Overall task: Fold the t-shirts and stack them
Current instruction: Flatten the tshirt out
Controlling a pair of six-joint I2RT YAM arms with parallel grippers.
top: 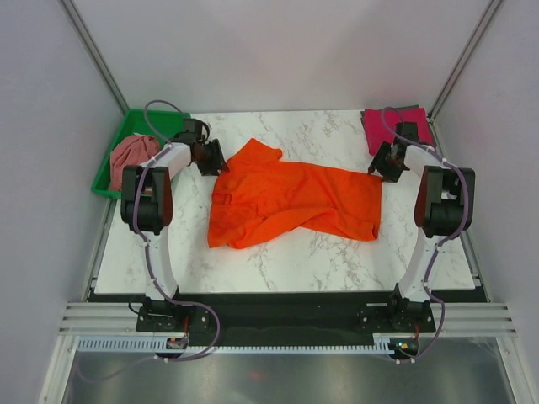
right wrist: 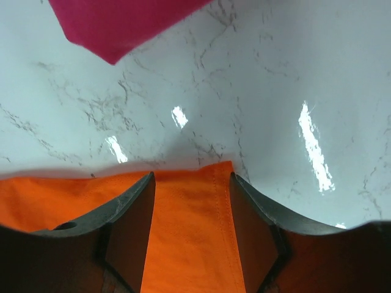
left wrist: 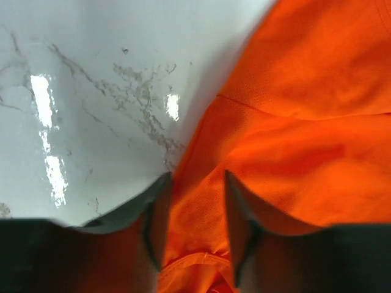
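Orange shirt: lies opened out and wrinkled at the centre of the bench; not yet folded.
Long axis: runs left to right across the top view, sleeve end at the left, hem at the right.
Left jaws: apart, at the shirt's upper-left end. In the left wrist view, orange cloth fills the gap between them and a rumpled edge sits at the bottom of the frame. No clamp is visible.
Right jaws: apart, at the shirt's upper-right corner. In the right wrist view, the hem corner lies flat on the bench between them, its edge just ahead of the tips.
Key relation: each pair of jaws stands over its own end of the long axis, so neither arm needs to cross. From each pair the cloth extends toward the centre of the frame.
Pink shirt: folded, upper right of the bench, just behind the right jaws.
Rose shirt: bunched in the tray, upper left.
Judged next step: close on both ends, then carry them across the short axis.
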